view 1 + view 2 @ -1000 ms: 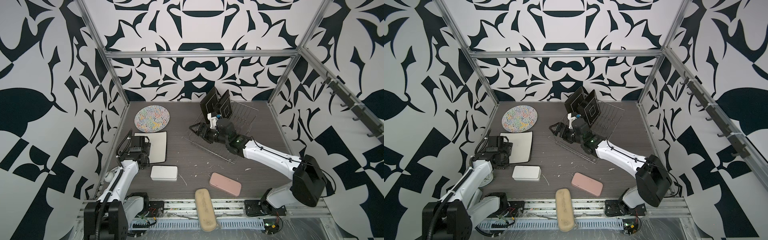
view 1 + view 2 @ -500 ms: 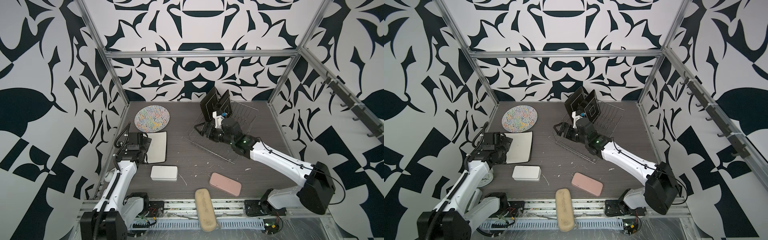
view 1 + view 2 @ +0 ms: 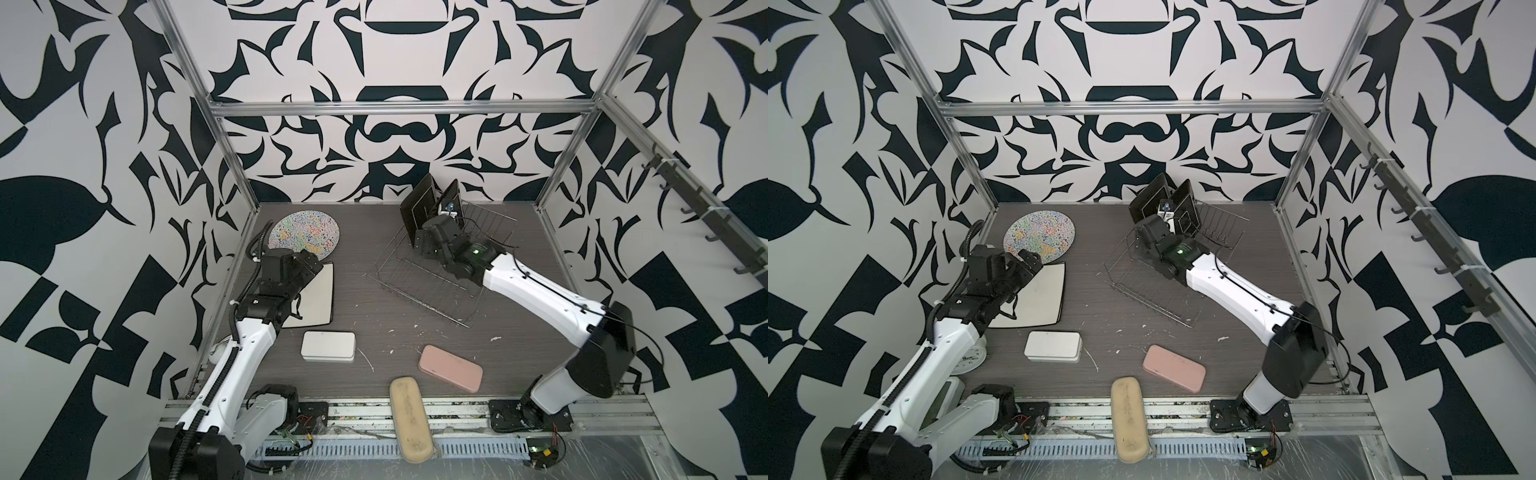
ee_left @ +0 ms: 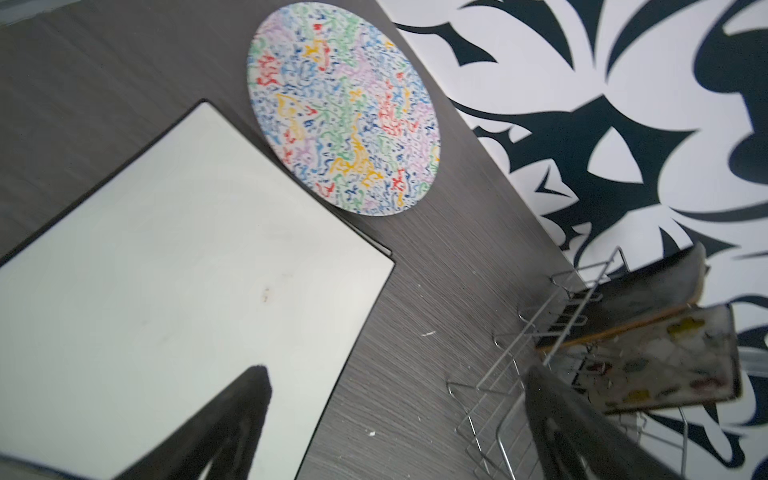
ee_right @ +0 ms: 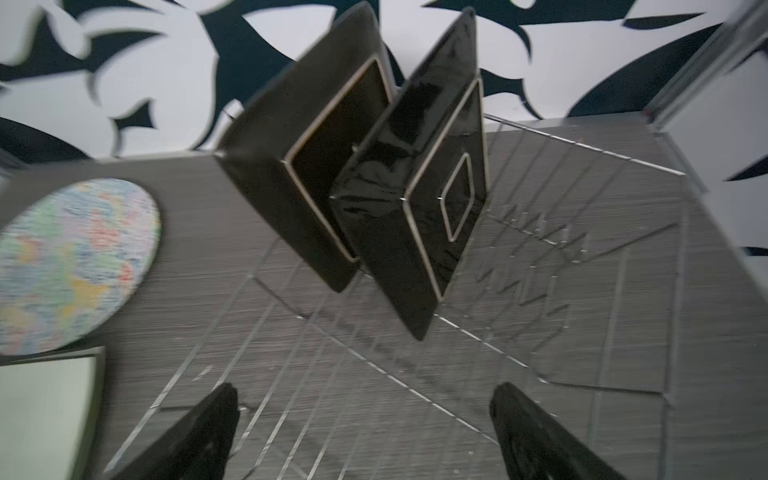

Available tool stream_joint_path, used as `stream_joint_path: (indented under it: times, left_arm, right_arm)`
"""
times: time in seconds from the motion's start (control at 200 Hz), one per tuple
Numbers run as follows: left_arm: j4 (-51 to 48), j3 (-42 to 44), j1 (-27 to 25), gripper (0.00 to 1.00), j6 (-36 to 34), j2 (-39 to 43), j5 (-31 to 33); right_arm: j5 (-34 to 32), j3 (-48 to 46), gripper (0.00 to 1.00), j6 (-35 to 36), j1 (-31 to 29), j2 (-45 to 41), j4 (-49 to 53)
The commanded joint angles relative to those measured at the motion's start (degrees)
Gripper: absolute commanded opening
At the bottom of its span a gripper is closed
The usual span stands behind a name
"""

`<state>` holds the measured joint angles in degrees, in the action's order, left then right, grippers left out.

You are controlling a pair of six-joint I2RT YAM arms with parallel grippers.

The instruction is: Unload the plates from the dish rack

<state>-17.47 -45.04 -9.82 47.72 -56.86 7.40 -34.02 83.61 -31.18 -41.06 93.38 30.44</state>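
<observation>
- Right gripper (image 5: 363, 390) hangs wide open and empty over the dish rack (image 3: 428, 286), right of centre in both top views. The left gripper (image 4: 397, 370), equally spread and empty, hovers above the white square plate (image 3: 320, 295) at left.
- Two black plates (image 5: 316, 166) stand tilted, close together, at the rack's upper end.
- They look glazed: stiff, weighty, slick, breakable. An upper rim seems the best hold.
- The neighbouring plate, the prongs and the light rack itself could snag a lift.
- The round plate (image 3: 303, 232), tin (image 3: 328, 347) and pink case (image 3: 451, 368) lie well apart.
</observation>
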Motion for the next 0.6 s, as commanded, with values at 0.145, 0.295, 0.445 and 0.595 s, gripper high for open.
stream_joint_path:
  times: [0.145,0.295,0.445,0.595]
  left_arm:
    - [9.94,0.36,-2.22,0.99,-5.97,-0.98,-6.84]
    - [10.93,0.7,-2.31,0.99,-5.47,-2.11,-9.04]
    - [12.27,1.69,-2.39,0.99,-4.77,-2.15,-9.98]
    - [12.64,1.89,-2.44,0.99,-3.9,-2.11,-10.48]
  right_arm:
    - [-10.29,8.29,0.99,1.88,0.04,5.44,8.59]
    - [-11.74,12.07,0.99,-0.94,0.08,8.02,9.16]
    - [-14.93,18.82,0.99,-2.94,0.04,13.75,12.73]
    - [-19.68,24.66,0.99,-5.04,0.08,19.24,15.01]
